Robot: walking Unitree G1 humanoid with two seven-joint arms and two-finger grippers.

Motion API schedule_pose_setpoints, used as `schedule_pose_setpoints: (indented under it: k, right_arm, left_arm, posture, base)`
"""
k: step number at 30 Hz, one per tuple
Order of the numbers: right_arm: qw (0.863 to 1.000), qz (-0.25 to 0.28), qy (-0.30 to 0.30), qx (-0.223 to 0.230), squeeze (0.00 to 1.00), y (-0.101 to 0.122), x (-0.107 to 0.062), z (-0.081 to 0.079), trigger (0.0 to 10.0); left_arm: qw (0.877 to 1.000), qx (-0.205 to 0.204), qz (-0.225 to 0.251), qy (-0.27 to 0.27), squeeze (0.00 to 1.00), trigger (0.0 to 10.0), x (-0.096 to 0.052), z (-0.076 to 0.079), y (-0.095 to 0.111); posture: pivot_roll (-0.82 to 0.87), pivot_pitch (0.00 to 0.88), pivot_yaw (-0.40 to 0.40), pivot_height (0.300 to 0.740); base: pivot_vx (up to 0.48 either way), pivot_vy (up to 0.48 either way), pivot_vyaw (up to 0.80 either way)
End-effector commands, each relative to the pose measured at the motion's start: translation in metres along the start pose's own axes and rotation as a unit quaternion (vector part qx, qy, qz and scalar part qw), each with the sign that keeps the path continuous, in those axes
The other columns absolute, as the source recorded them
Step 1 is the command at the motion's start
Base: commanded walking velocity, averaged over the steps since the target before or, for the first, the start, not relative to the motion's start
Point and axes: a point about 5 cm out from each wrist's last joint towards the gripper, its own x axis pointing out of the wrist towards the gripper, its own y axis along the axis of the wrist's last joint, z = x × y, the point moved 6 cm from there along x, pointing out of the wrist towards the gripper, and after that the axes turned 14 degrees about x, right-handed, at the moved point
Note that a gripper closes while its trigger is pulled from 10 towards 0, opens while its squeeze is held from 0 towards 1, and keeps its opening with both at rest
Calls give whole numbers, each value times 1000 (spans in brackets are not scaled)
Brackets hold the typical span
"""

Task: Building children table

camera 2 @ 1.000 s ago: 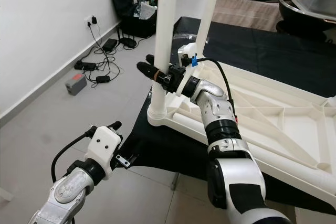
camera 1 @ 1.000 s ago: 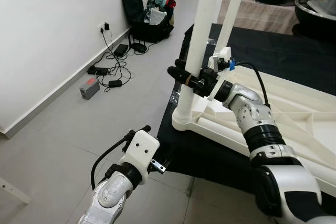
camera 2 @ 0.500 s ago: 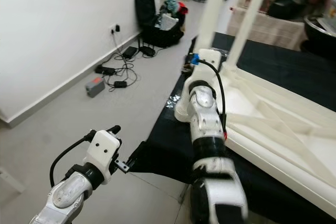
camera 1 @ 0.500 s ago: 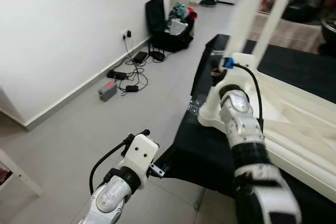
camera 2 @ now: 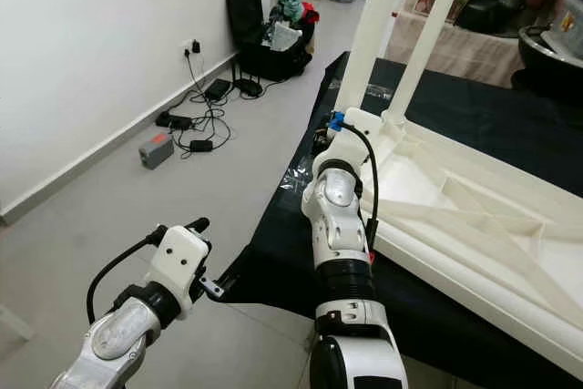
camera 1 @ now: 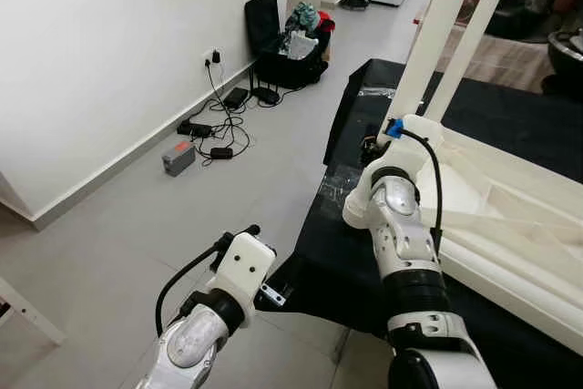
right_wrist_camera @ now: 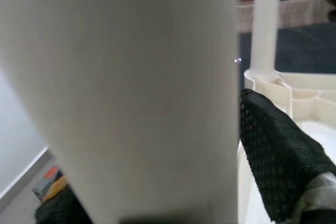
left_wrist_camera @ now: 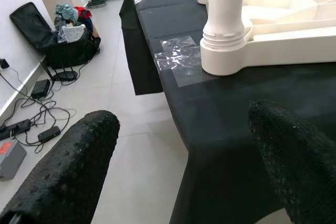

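**Seating the corner leg of the upturned table**

My right gripper [right_wrist_camera: 157, 192] is wrapped around the tall white plastic table leg [camera 1: 435, 38] at the near corner of the upturned white plastic tabletop [camera 1: 510, 216], which lies underside-up on the black cloth [camera 1: 346, 261] spread over a raised table. In my right wrist view the leg sits between my two black fingers [right_wrist_camera: 278, 161], one on each side and close against it — so I judge I have hold of it, low on the shaft and just above its ribbed collar [left_wrist_camera: 223, 38]. A second white leg [camera 1: 474, 34] stands upright in the next socket behind.

My left gripper [left_wrist_camera: 178, 166] hangs wide open and empty, near the cloth's edge and apart from the table.

To do this step well, I should keep the leg plumb over its round corner socket [left_wrist_camera: 226, 61] and press or twist along its own axis — any sideways lean could lever the light tabletop up off the cloth. A firm but not crushing squeeze suits smooth plastic. Steadying the tabletop rim with my free left gripper would probably help.
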Motion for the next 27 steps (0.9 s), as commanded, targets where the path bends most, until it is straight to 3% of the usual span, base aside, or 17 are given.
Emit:
schedule_pose_setpoints:
  k: [1,4,5,6,7,8,11,15,16,17,18,20,22,23,24,26,27]
  right_arm:
    - [1000,19,-13,-2,0,11,5,14,10000]
    - [999,27,23,11,0,23,15,20,10000]
    - [985,-45,138,94,0,15,20,4,10000]
    - [973,-60,187,118,0,17,20,-4,10000]
    - [973,-60,187,118,0,17,20,-4,10000]
    - [948,-89,277,126,0,19,12,-18,10000]
    - [939,-97,305,124,0,19,9,-22,10000]
    - [848,-155,488,136,0,23,-27,-53,10000]
    - [848,-155,488,136,0,23,-27,-53,10000]
    - [834,-161,509,137,0,23,-32,-57,10000]
    - [791,-188,570,116,0,17,-47,-68,10000]
    - [791,-188,570,116,0,17,-47,-68,10000]
    - [766,-203,601,102,0,13,-54,-72,10000]
    - [766,-203,601,102,0,13,-54,-72,10000]
    - [763,-237,600,34,0,-13,-55,-77,10000]
    - [760,-250,600,4,0,-22,-57,-78,10000]
    - [756,-259,601,-19,0,-29,-58,-78,4824]
  left_arm:
    - [1000,-1,-4,-2,0,10000,0,3,-3]
    - [1000,-1,-7,-3,0,10000,0,3,-4]
    - [1000,1,-5,-6,0,10000,1,4,-3]
    - [1000,1,-5,-6,0,10000,1,4,-3]
    - [1000,1,-5,-6,0,10000,1,4,-3]
    - [1000,2,-4,-6,0,10000,1,4,-3]
    - [1000,2,-4,-6,0,10000,1,4,-3]
    - [1000,3,-5,-4,0,10000,0,3,-3]
    - [1000,3,-5,-4,0,10000,0,3,-3]
    - [1000,3,-5,-4,0,10000,0,3,-3]
    - [1000,3,-4,-5,0,10000,1,3,-3]
    - [1000,3,-4,-5,0,10000,1,3,-3]
    - [1000,3,-4,-5,0,10000,1,3,-3]
    - [1000,3,-4,-5,0,10000,1,3,-3]
    - [1000,3,-5,-4,0,10000,0,3,-4]
    - [1000,2,-6,-4,0,10000,0,3,-4]
    - [1000,2,-6,-3,0,10000,0,3,-4]
  posture:
    - [117,106,-70,740]
    - [113,107,-72,740]
    - [120,107,-70,740]
    - [124,107,-74,740]
    - [124,107,-74,740]
    - [123,107,-72,740]
    - [123,107,-72,740]
    - [128,108,-72,740]
    - [128,108,-72,740]
    - [128,108,-72,740]
    - [130,107,-72,740]
    - [130,107,-72,740]
    - [130,107,-72,740]
    - [130,107,-72,740]
    - [133,106,-72,740]
    - [133,106,-72,740]
    - [134,105,-73,740]
  base:
    - [0,0,0]
    - [0,0,0]
    - [0,0,0]
    - [0,0,0]
    - [0,0,0]
    - [0,0,0]
    - [0,0,0]
    - [0,0,0]
    - [0,0,0]
    - [0,0,0]
    - [0,0,0]
    - [0,0,0]
    - [0,0,0]
    - [0,0,0]
    - [0,0,0]
    - [0,0,0]
    - [0,0,0]
